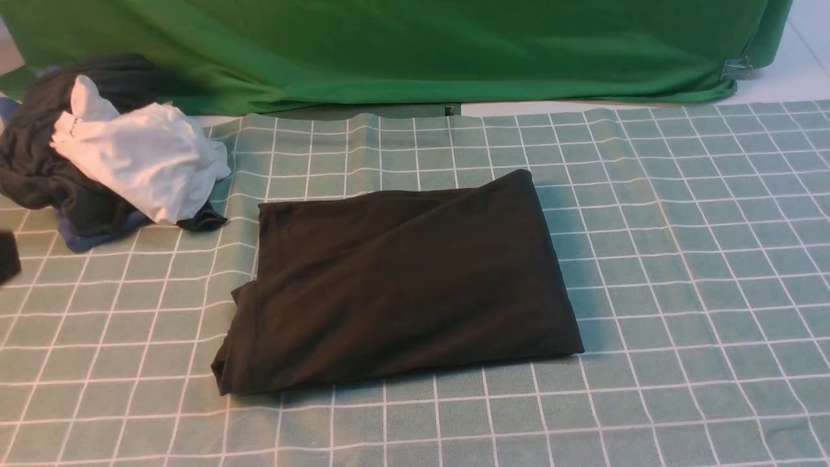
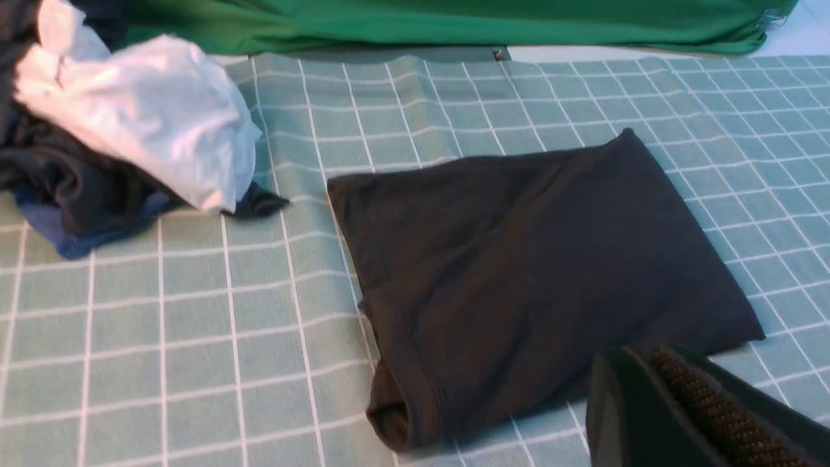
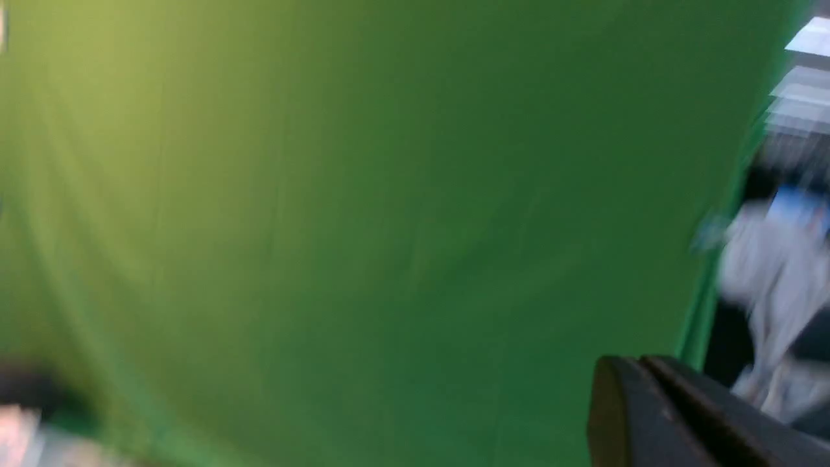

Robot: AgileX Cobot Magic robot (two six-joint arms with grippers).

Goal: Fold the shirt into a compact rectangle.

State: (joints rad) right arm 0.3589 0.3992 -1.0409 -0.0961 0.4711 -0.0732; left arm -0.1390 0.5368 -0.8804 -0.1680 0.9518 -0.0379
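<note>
Both hands clenched, empty: left hand (image 2: 655, 363), right hand (image 3: 639, 370); shirt (image 1: 402, 279) lies folded on cloth

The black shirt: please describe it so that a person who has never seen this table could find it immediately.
On the green checked tablecloth, look near the middle, in front of the green backdrop. The black shirt lies there flat, folded into a rough rectangle. Unlike the crumpled clothes pile at the far left, it lies alone.

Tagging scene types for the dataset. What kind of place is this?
Most likely a staged lab or studio table, not a home: a green backdrop cloth hangs behind, a checked tablecloth covers the work surface, and a folded black shirt lies beside a pile of clothes.
</note>
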